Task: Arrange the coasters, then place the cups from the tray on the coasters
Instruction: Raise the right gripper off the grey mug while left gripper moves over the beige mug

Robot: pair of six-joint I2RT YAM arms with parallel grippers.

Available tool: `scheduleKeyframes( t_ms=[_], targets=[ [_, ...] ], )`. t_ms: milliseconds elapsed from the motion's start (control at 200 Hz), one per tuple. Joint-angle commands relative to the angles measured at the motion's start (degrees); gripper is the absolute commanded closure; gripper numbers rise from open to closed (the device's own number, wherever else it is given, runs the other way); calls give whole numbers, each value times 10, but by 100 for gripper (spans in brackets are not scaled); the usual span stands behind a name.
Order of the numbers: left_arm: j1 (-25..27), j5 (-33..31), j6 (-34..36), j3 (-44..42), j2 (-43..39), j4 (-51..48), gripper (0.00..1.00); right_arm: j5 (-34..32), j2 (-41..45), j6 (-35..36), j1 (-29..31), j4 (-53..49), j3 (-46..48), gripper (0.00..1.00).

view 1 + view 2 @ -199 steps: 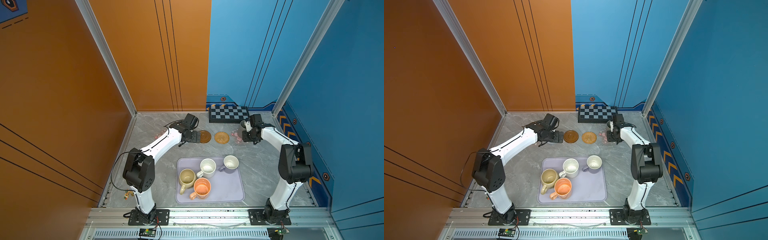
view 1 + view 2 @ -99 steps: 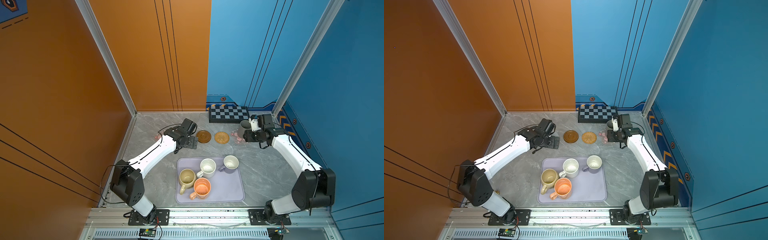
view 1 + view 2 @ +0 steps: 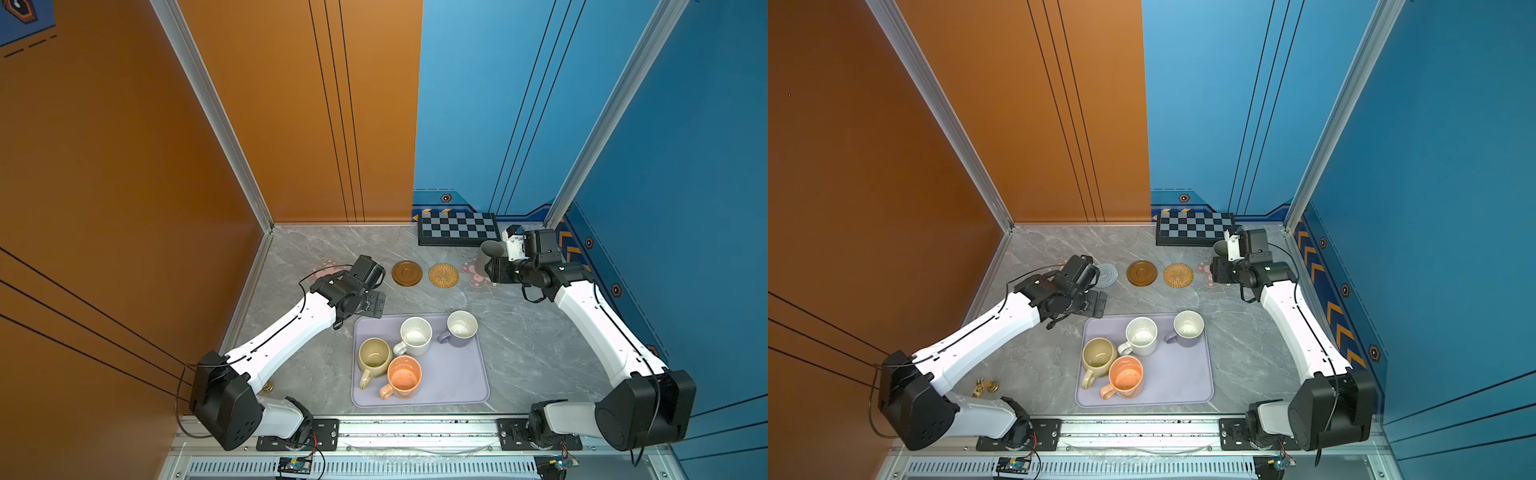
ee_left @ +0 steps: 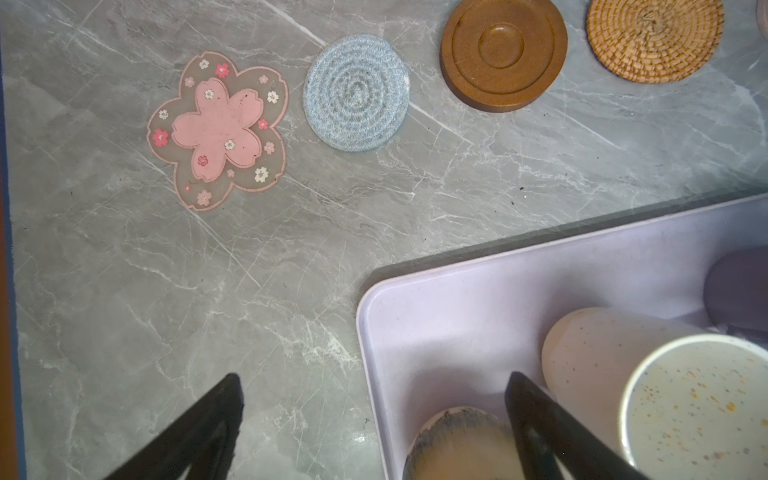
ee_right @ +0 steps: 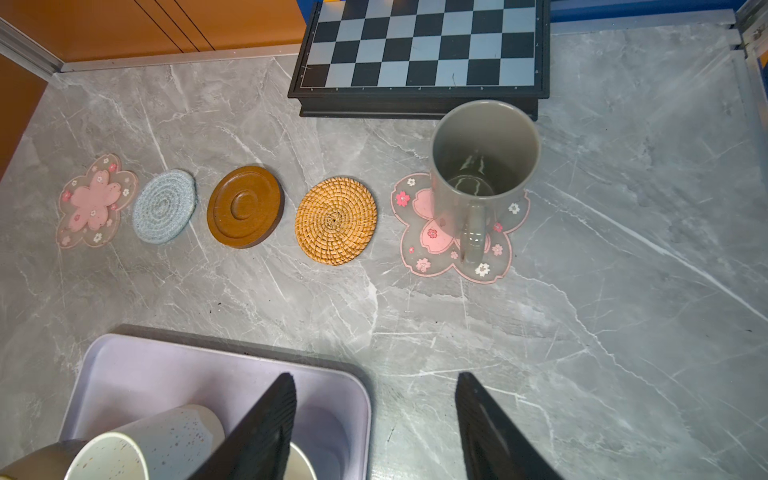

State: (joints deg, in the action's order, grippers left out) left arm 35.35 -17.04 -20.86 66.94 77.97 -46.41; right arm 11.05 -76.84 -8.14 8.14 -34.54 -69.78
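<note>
My left tool (image 4: pixel 374 378) is wide open and holds nothing. It hangs over a corner of the tray (image 4: pixel 457 311). My right tool (image 5: pixel 375 376) is open too, with nothing in it. The grey cup (image 5: pixel 484 166) stands upright on a pink flower coaster (image 5: pixel 419 245), at the end of the row on the counter (image 5: pixel 623 291), near the checkerboard (image 5: pixel 419 41). The yellow cup (image 3: pixel 374 353), white cup (image 3: pixel 415 334), orange cup (image 3: pixel 403 376) and purple cup (image 3: pixel 461 326) sit in the tray.

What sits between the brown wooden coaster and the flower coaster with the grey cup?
Only the woven rattan coaster lies between them, as the right wrist view plainly shows.
</note>
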Motion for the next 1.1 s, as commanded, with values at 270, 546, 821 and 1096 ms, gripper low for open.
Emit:
scheduleKeyframes(
  t_ms=[270, 546, 821, 1096],
  targets=[
    [20, -12, 3, -37, -48, -45, 1, 36, 11, -48, 24, -6, -25, 35],
    [21, 6, 10, -52, -69, -51, 1, 10, 17, -53, 50, -6, -36, 32],
    [23, 7, 2, -74, -72, -56, 1, -13, 10, -64, 69, -6, -50, 28],
    [26, 25, 11, -75, -74, -70, 2, -14, 3, -65, 86, -6, -59, 27]
  ],
)
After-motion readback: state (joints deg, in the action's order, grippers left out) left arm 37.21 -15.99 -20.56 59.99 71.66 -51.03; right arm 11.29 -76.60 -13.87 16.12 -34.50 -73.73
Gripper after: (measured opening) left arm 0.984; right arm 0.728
